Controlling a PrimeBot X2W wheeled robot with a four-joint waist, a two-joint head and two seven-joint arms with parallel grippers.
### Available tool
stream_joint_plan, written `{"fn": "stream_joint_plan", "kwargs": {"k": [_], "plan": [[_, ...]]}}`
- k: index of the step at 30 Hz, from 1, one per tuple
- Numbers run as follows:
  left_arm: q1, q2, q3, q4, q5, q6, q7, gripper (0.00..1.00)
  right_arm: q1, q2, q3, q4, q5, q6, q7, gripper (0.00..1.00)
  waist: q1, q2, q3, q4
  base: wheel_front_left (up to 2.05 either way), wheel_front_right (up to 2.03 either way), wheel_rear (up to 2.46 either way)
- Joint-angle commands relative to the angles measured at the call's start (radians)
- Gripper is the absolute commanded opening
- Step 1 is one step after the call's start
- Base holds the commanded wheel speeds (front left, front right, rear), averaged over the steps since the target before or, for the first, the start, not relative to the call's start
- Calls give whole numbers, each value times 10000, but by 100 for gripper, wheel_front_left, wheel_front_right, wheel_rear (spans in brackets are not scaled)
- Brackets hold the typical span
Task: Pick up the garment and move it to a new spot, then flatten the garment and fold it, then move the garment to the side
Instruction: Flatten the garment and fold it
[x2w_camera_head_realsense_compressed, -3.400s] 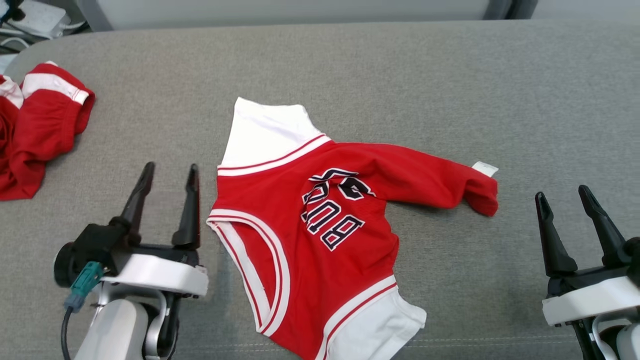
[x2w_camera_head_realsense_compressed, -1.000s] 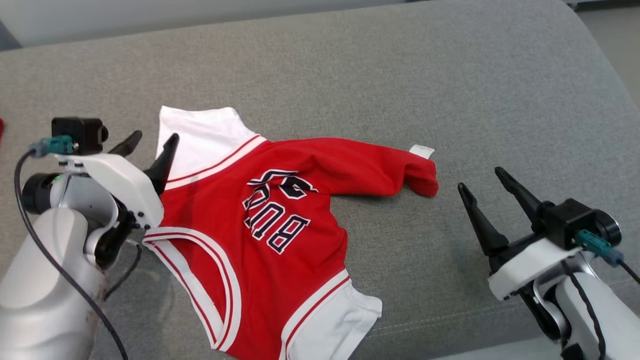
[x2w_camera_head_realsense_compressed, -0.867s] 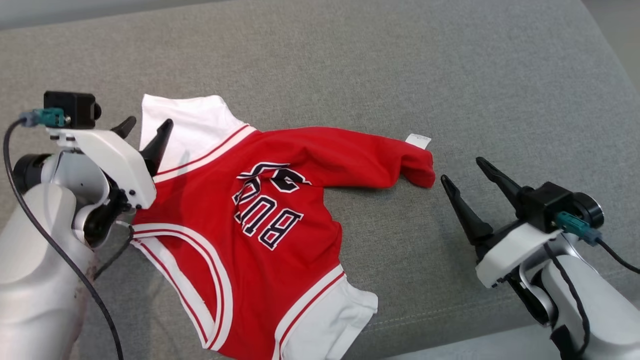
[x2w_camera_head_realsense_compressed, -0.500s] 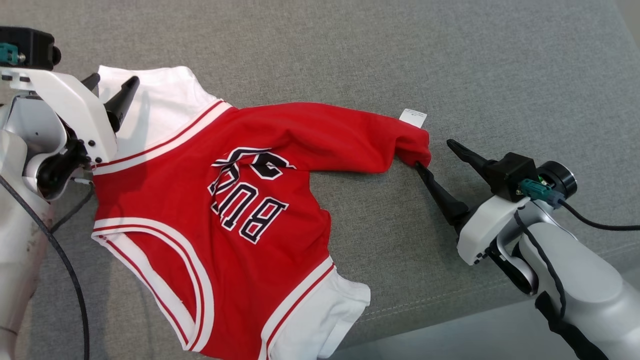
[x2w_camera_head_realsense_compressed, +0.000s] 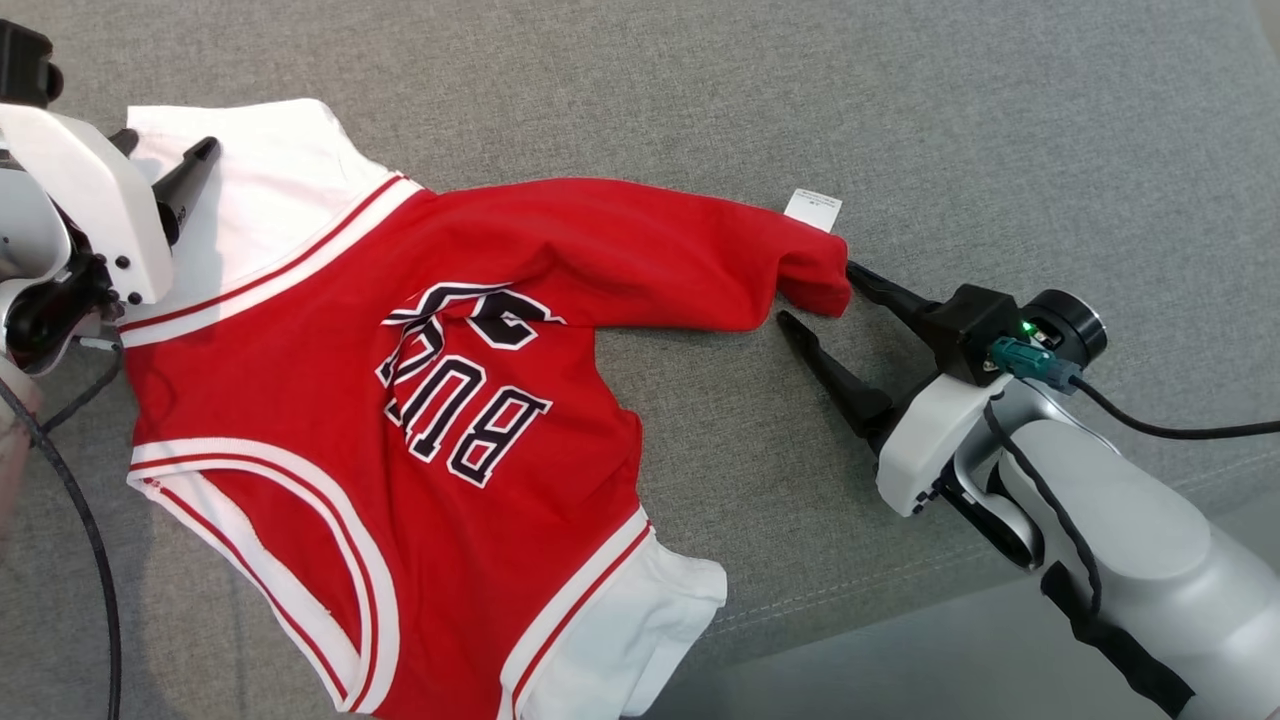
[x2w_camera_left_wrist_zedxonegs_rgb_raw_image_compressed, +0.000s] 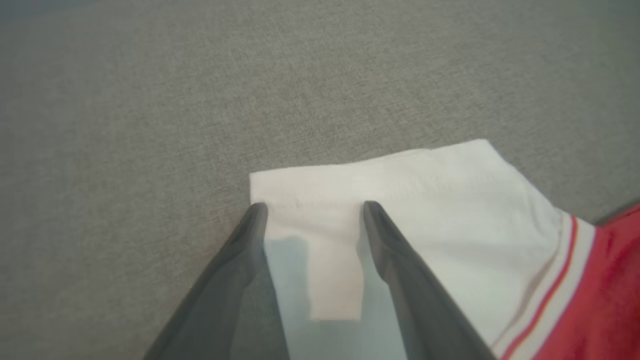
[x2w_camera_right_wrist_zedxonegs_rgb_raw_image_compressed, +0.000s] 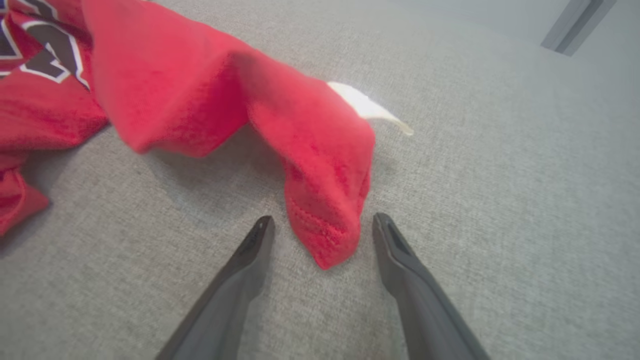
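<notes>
A: What has changed in the last few seconds?

B: Both arms have closed in on the garment (x2w_camera_head_realsense_compressed: 300, 330). A few seconds back each gripper stood clear of it. Now the right gripper (x2w_camera_head_realsense_compressed: 815, 292), the nearer one, has a finger either side of the red tip (x2w_camera_right_wrist_zedxonegs_rgb_raw_image_compressed: 325, 235). The left gripper (x2w_camera_left_wrist_zedxonegs_rgb_raw_image_compressed: 314, 206) has come over the far white sleeve (x2w_camera_left_wrist_zedxonegs_rgb_raw_image_compressed: 400, 185), fingertips at its edge.

A: Has either taken hold?

B: No. Both sets of jaws stand wide apart and grip nothing. The cloth lies as it lay; the view has swung, not the garment.

A: What does that mean for the task?

B: Most likely the pick-up is about to start, with two opposite ends bracketed, ready to be pinched and lifted to a new spot. Flattening, folding and setting aside are all to come.

A: How does the garment look?

B: It lies on the grey cushion (x2w_camera_head_realsense_compressed: 700, 80), with its near white sleeve (x2w_camera_head_realsense_compressed: 640, 620) close to the front edge. Beyond that comes a creased red body with white-and-red trim and dark lettering (x2w_camera_head_realsense_compressed: 460, 390). The red tip is doubled over, with a white label (x2w_camera_head_realsense_compressed: 812, 208) just behind it.
</notes>
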Motion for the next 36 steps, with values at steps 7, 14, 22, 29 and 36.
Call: {"fn": "stream_joint_plan", "kwargs": {"k": [7, 14, 22, 29, 36], "plan": [[-834, 585, -54, 468, -178, -70, -329, 100, 79, -96, 84, -412, -11, 42, -117, 100, 0, 0, 56, -64, 0, 0, 0], [-958, 494, -532, 658, -617, -70, -185, 0, 120, -179, -55, -528, -28, 42, -117, 0, 0, 0, 31, -65, 0, 0, 0], [-1170, 751, -1094, -702, -1406, -71, 135, 0, 987, -1295, -1135, -1821, -349, 42, -118, 0, 0, 0, -49, 387, 0, 0, 0], [-1415, 1652, -781, -2839, -2649, -71, 1061, 0, 1909, -3090, -1652, -4065, -444, 42, 618, 0, 0, 0, 19, 736, 0, 0, 0], [-5006, 1816, 404, -2150, -1207, -47, -2288, 0, -4596, -2664, -1803, -1963, -207, 42, 1612, 0, 0, 0, -560, 0, 0, 0, 0]]}}
